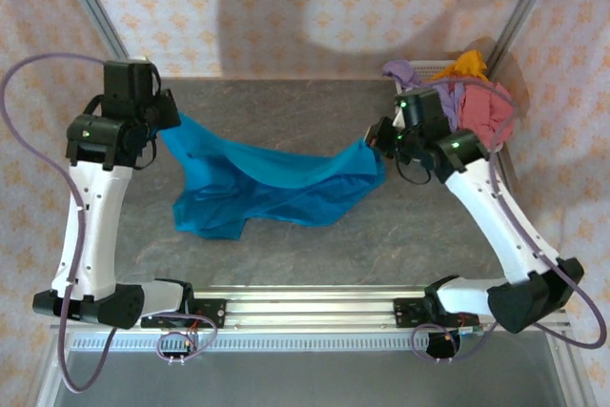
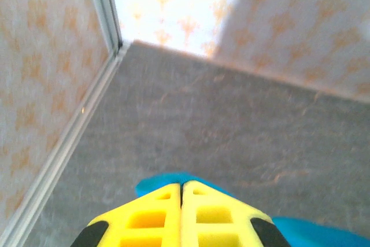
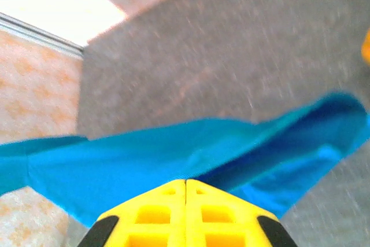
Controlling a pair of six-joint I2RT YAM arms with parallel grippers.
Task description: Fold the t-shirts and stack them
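The teal-blue t-shirt [image 1: 272, 186] hangs stretched between both arms, its middle sagging onto the grey table [image 1: 286, 102]. My left gripper [image 1: 167, 126] is shut on its left end; a bit of teal cloth [image 2: 167, 180] peeks past the closed yellow fingers [image 2: 150, 215]. My right gripper [image 1: 375, 140] is shut on the right end, and the shirt [image 3: 144, 163] spreads away from its closed yellow fingers [image 3: 214, 215]. Lavender [image 1: 402, 71], orange-yellow [image 1: 467, 66] and dusty red [image 1: 488, 111] t-shirts lie heaped at the back right.
Patterned walls [image 1: 315, 7] close off the back and sides, with metal posts [image 1: 91, 2] in the corners. A metal rail [image 1: 305, 302] runs along the near edge between the arm bases. Bare table [image 2: 231, 120] lies beyond the left gripper.
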